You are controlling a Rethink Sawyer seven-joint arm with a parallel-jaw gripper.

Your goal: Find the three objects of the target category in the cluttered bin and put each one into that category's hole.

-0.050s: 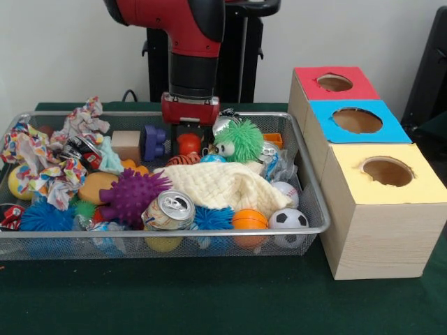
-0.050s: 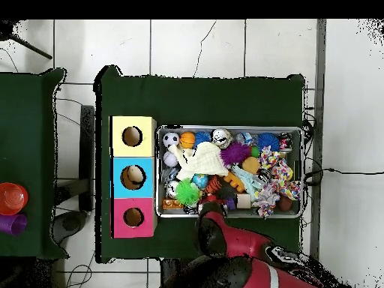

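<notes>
A wire mesh bin point(image 1: 316, 209) is packed with toys. My gripper point(image 1: 189, 135) is lowered into its far side, right above a red ball point(image 1: 188, 144), between a purple block point(image 1: 154, 142) and a green fuzzy ball with eyes point(image 1: 237, 142). Its tips are hidden among the clutter. Near the front lie a soccer ball point(image 1: 288, 219), an orange basketball point(image 1: 249, 219), a drink can point(image 1: 170, 211) and a purple spiky ball point(image 1: 133, 194). A cream cloth point(image 1: 223, 185) covers the middle. In the overhead view the arm point(image 2: 217, 229) reaches over the bin's point(image 2: 303, 172) lower edge.
Three wooden boxes stand in a row beside the bin, with a red-topped hole point(image 1: 334, 82), a blue-topped hole point(image 1: 357, 120) and a yellow-topped hole point(image 1: 387, 171). Crumpled coloured paper point(image 1: 42, 164) fills the bin's left end. Cups point(image 2: 11, 199) stand on a side table.
</notes>
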